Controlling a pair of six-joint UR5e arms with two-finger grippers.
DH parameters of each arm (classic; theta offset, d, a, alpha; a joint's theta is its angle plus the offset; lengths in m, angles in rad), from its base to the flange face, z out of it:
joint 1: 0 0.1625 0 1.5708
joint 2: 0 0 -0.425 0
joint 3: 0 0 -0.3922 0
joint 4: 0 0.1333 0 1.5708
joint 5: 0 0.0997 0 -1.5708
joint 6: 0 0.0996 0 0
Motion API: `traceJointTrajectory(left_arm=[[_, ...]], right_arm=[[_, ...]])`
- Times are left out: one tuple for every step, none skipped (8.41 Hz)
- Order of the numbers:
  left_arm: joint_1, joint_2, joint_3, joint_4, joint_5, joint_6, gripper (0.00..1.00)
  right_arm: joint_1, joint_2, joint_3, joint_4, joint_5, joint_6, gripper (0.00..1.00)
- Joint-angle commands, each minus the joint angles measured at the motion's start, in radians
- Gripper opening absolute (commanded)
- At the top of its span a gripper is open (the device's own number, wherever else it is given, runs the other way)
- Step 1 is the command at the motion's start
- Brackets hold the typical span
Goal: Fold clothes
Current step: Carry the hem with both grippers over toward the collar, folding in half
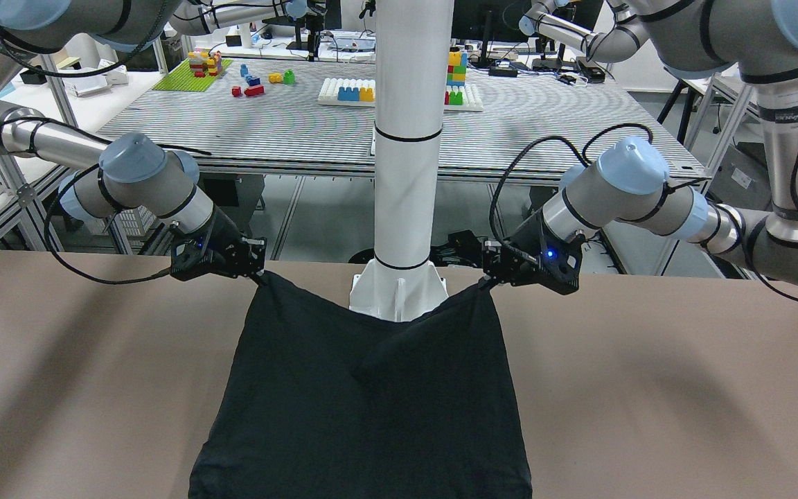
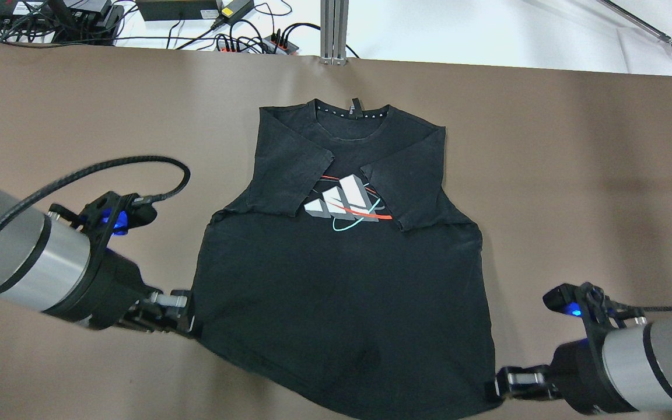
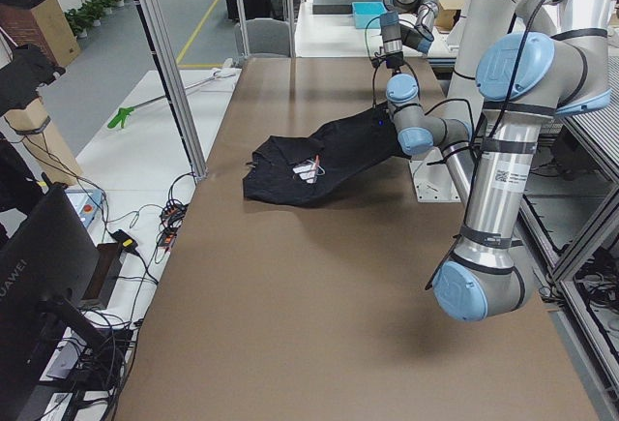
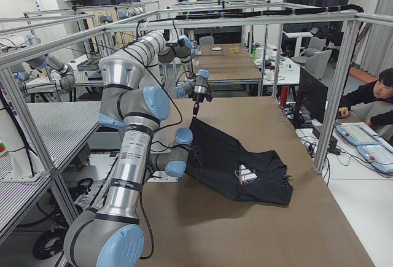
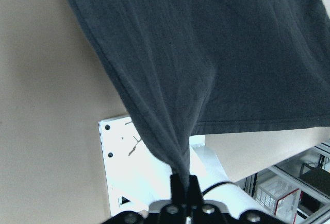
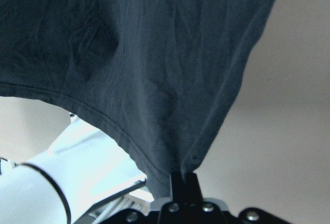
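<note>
Left pincer point(image 2: 195, 328) and right pincer point(image 2: 494, 389) sit high over the brown bench point(image 2: 575, 175), each clamped tight on one hem corner of the black T-shirt point(image 2: 342, 291). The shirt lies mid-bench, front up, with its collar point(image 2: 352, 114) on the side away from the robot. Its hem is held off the surface and sags between the grips over the white pole's base plate point(image 1: 399, 294). Both sleeves point(image 2: 289, 175) are folded inward and cover part of the striped chest logo point(image 2: 345, 201). The front-facing view cuts off the collar end.
</note>
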Motion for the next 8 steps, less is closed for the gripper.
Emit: traceJointTrajectory(left_arm=[[0.076, 0.035, -0.062, 0.0, 0.079, -0.027, 0.0], [0.074, 0.012, -0.004, 0.0, 0.198, -0.027, 0.0], [0.039, -0.067, 0.104, 0.002, 0.295, -0.027, 0.0], [-0.03, -0.135, 0.218, -0.001, 0.318, -0.024, 0.0], [-0.105, -0.169, 0.284, -0.003, 0.316, -0.012, 0.0], [-0.148, -0.18, 0.317, -0.005, 0.319, -0.01, 0.0], [-0.189, -0.2, 0.359, -0.005, 0.319, -0.008, 0.0], [-0.216, -0.232, 0.408, -0.005, 0.32, -0.008, 0.0]], right_arm=[[-0.057, -0.047, 0.069, -0.007, 0.009, 0.0, 0.0], [0.004, -0.044, 0.052, -0.017, 0.003, 0.0, 0.0], [0.09, -0.036, 0.023, -0.034, 0.0, -0.002, 0.0], [0.169, 0.001, -0.048, -0.036, -0.006, -0.002, 0.0], [0.246, 0.078, -0.157, -0.036, -0.023, -0.002, 0.0], [0.282, 0.132, -0.24, -0.039, -0.057, -0.002, 0.0], [0.3, 0.162, -0.303, -0.039, -0.103, -0.005, 0.0], [0.317, 0.208, -0.349, -0.039, -0.137, -0.023, 0.0]])
